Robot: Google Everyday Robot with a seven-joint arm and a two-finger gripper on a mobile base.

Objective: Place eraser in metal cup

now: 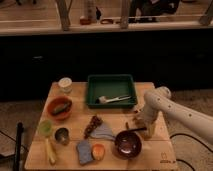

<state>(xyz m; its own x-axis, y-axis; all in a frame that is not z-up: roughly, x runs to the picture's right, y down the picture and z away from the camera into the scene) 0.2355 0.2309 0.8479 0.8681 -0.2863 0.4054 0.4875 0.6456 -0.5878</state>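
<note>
Near the dark bowl (128,144), my gripper (140,122) hovers; its grip I cannot tell. The metal cup (62,135) sits well apart.

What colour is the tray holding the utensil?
The tray is dark green, seen in the camera view; the gripper hangs near its front right corner.
</note>
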